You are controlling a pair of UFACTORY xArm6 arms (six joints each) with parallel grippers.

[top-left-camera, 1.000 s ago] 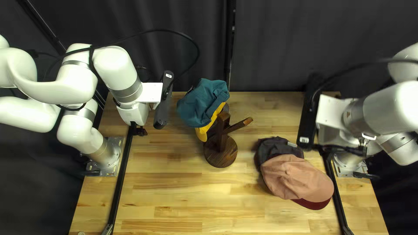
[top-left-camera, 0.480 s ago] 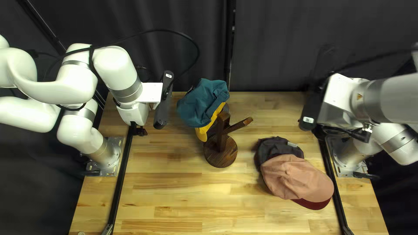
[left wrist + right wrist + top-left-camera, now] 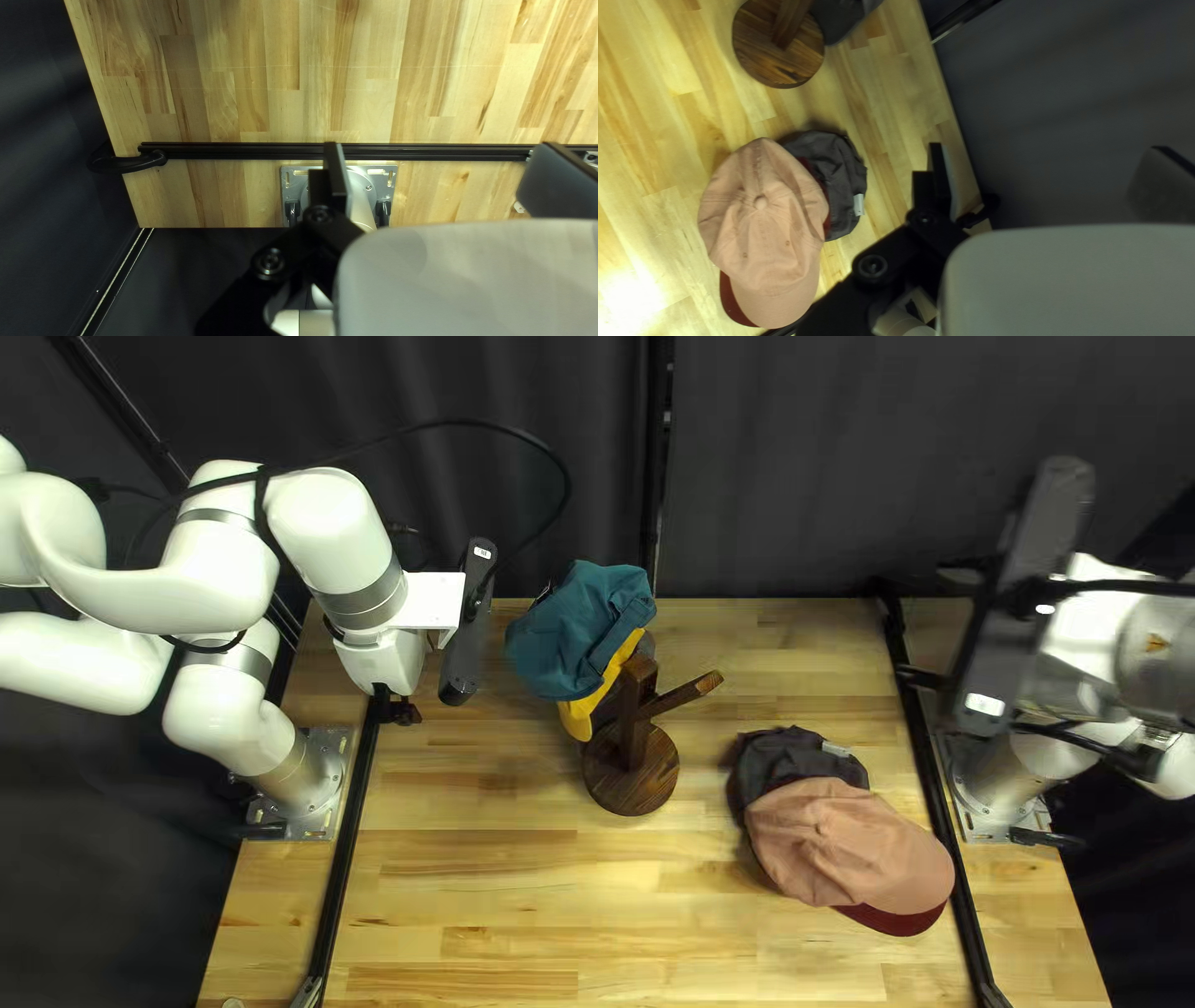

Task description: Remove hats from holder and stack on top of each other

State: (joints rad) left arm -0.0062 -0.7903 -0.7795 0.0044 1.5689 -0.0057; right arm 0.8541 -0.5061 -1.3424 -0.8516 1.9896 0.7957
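Butcher-block table (image 3: 523, 896): round-footed wooden stand (image 3: 631, 770) near centre; at its 4 o'clock, grey cap (image 3: 784, 758) overlapped by pink cap (image 3: 840, 845); black rails (image 3: 346, 831) at 3 and 9 o'clock edges.

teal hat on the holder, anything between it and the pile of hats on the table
Only the holder's own bare peg, jutting from the post beside the teal hat toward the pink hat stacked on the grey hat. Beyond it only bare table lies between them.
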